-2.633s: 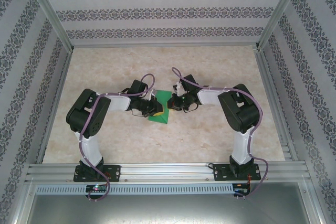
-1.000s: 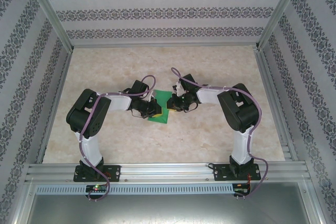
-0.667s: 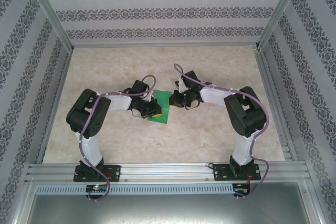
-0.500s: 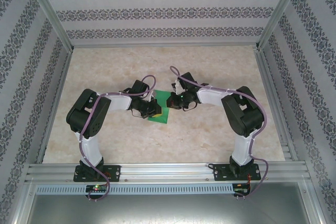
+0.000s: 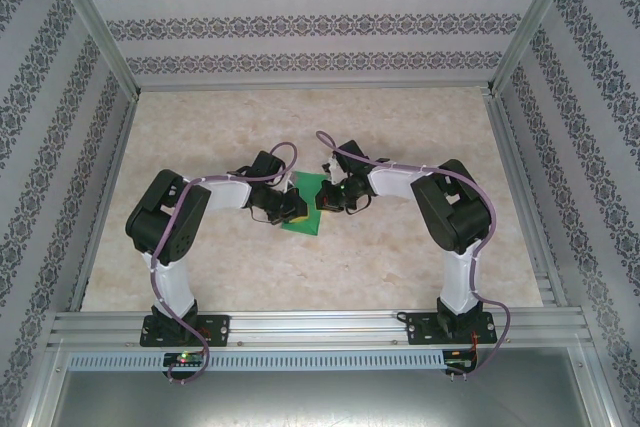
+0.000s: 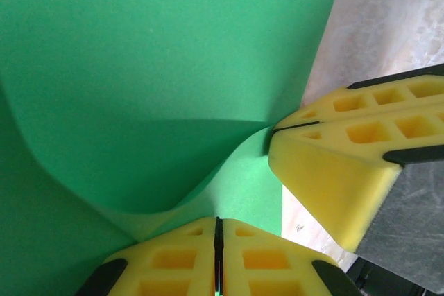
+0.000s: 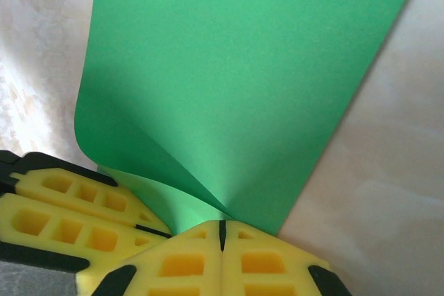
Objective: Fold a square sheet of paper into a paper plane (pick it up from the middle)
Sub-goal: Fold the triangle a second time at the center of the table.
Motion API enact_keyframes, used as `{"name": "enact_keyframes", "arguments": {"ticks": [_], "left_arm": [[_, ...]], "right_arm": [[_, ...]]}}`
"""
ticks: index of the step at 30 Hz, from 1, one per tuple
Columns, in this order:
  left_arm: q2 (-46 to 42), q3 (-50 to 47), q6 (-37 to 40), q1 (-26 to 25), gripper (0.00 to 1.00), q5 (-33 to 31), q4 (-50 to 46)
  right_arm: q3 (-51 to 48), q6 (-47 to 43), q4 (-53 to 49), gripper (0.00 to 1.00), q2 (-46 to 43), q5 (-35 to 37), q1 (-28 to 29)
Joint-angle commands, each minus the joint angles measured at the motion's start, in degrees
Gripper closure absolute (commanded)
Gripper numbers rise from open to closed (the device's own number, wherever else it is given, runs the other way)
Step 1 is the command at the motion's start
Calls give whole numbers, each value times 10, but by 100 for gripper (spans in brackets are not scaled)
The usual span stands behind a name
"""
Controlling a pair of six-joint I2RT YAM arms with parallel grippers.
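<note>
Right arm [image 5: 450,212] has swung back in from a short outward move and now sits slightly closer to its partner than a second ago. The left arm [image 5: 165,217] has kept its place.

On the top view the square sheet of paper [image 5: 305,221] lies near the middle of the table [image 5: 420,127]. The left gripper [image 6: 217,223] is over its 9 o'clock side and the right gripper [image 7: 222,228] is at its 3 o'clock edge, so the two nearly face each other.

Each wrist camera shows its own yellow fingers close together. A raised curl of green runs down into the seam between them. The right gripper looks fully closed and pinching the paper, the left only nearly closed, and the left wrist view has the right gripper's tip just beside, at 3 o'clock.

The sheet is bowed up between the grippers but bears no sharp crease. I judge this to be the pick-up from the middle, ahead of the first fold, with no plane shape yet formed.

The next move calls for the left arm to draw back to the left, off the paper, while the right stays low at its edge, so the thin paper neither tears nor slips. They would then bring the halves together evenly for a straight centre crease.
</note>
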Motion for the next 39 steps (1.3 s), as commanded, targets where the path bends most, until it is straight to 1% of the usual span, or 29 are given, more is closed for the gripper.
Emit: {"name": "enact_keyframes", "arguments": {"ticks": [1, 4, 9, 13, 16, 19, 23, 32, 39], "left_arm": [[-38, 19, 12, -3, 87, -44, -34], [-32, 35, 17, -3, 87, -61, -53], [-7, 54, 18, -3, 89, -57, -64], [6, 58, 29, -3, 89, -61, -78], [21, 69, 43, -3, 89, -66, -105], [26, 68, 48, -3, 89, -69, -107], [32, 74, 61, 3, 89, -102, -130], [39, 79, 72, 53, 89, -112, -149], [44, 100, 91, 109, 89, -124, -164]], "right_arm": [[-1, -47, -64, 99, 29, 57, 0], [-3, -56, -69, 100, 33, 64, 0], [5, -61, -77, 100, 39, 74, 3], [9, -64, -82, 100, 41, 76, 4], [12, -68, -88, 100, 43, 79, 5], [11, -74, -94, 100, 46, 82, 5], [14, -89, -110, 100, 51, 91, 6], [6, -147, -171, 100, 48, 148, 18], [8, -160, -178, 100, 45, 161, 15]]}}
